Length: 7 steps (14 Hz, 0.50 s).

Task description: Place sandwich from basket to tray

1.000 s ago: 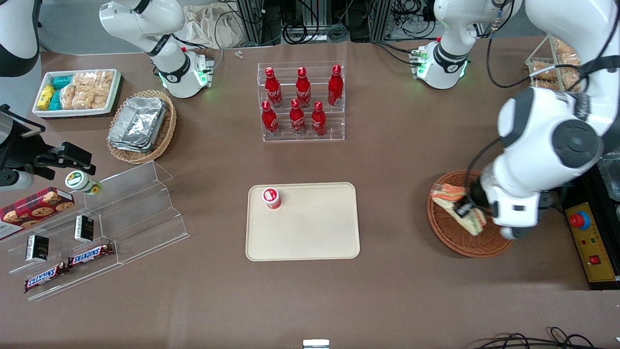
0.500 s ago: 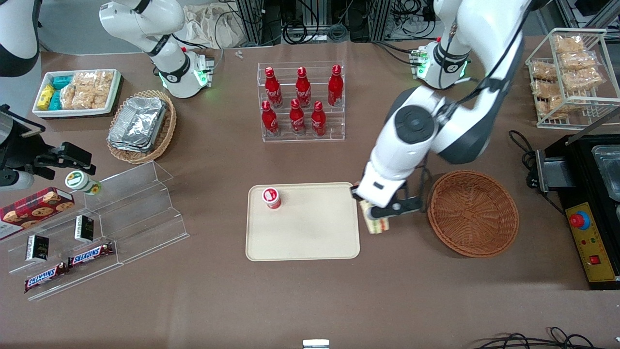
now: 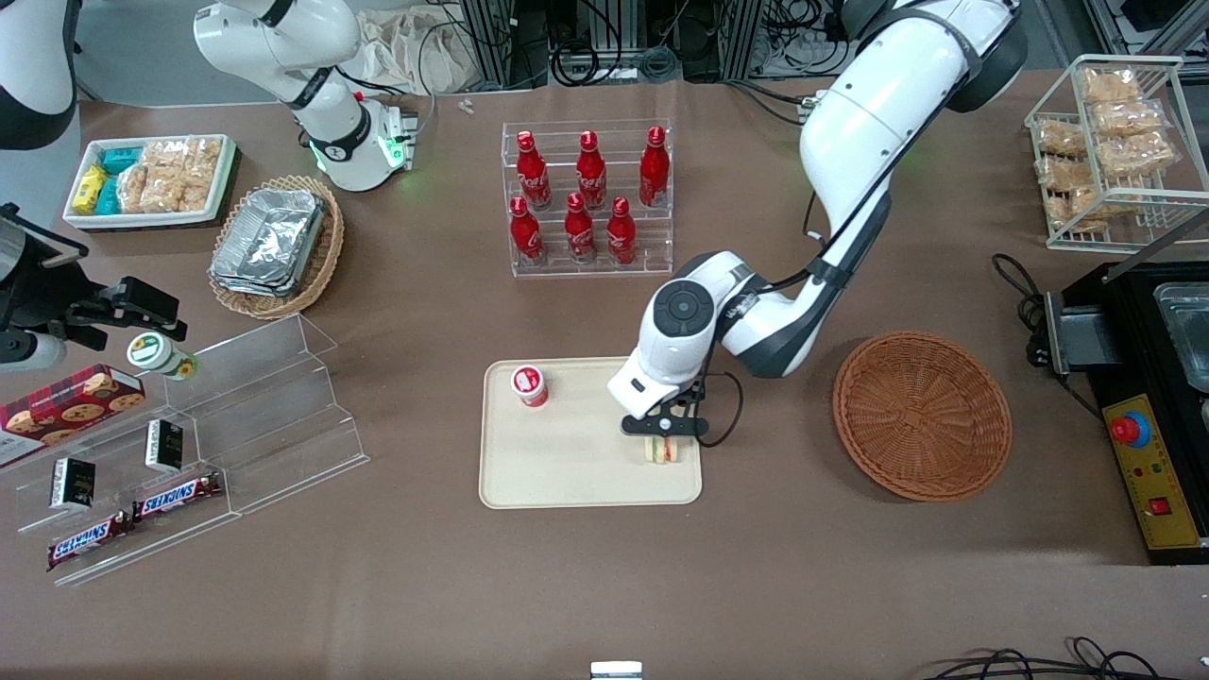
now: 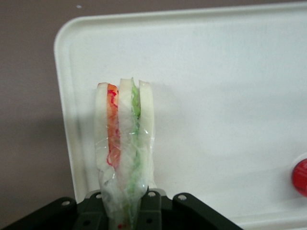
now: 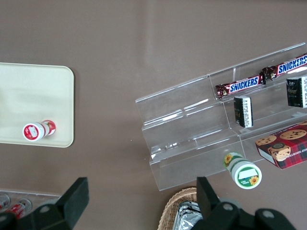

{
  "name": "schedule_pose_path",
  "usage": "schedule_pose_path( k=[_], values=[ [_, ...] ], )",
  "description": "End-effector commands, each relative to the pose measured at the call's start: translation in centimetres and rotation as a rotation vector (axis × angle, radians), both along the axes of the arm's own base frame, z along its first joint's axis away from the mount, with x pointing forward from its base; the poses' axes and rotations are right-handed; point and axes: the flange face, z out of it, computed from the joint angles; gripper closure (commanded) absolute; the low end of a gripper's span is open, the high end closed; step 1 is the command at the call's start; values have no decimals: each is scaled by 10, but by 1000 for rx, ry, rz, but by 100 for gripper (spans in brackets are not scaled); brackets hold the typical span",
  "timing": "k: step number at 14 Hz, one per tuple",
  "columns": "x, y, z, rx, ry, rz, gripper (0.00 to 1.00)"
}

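The wrapped sandwich (image 3: 661, 450) (image 4: 123, 143), pale bread with orange and green filling, hangs on edge over the cream tray (image 3: 567, 472) (image 4: 230, 96), near the tray's end toward the basket. My left gripper (image 3: 661, 436) (image 4: 125, 208) is shut on the sandwich, its black fingers pinching the wrapped narrow end. I cannot tell whether the sandwich touches the tray. The round reddish-brown wicker basket (image 3: 921, 414) stands empty on the table, toward the working arm's end.
A small red-capped bottle (image 3: 530, 385) (image 4: 301, 177) (image 5: 37, 131) stands on the tray near its corner toward the parked arm. An acrylic rack of red bottles (image 3: 587, 198) stands farther from the front camera. Clear stepped shelves (image 3: 255, 416) lie toward the parked arm's end.
The gripper lifted the sandwich out of the basket, carried it across the table and now holds it over the tray. The basket is left empty.
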Motion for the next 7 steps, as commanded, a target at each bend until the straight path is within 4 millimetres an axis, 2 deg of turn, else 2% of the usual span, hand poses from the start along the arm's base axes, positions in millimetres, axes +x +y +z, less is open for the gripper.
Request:
schedule_pose_path(
  k=[1,2,4,6,7],
  values=[
    [3,-3,-18,46,-22,-59,40],
    [2,-3,-20,58,-32,-74,0],
    [10,3,-4,75,-72,-77,0],
    [21,12,32,71,-121,-47,0],
    [34,27,63,75,-159,-4,0]
  ],
)
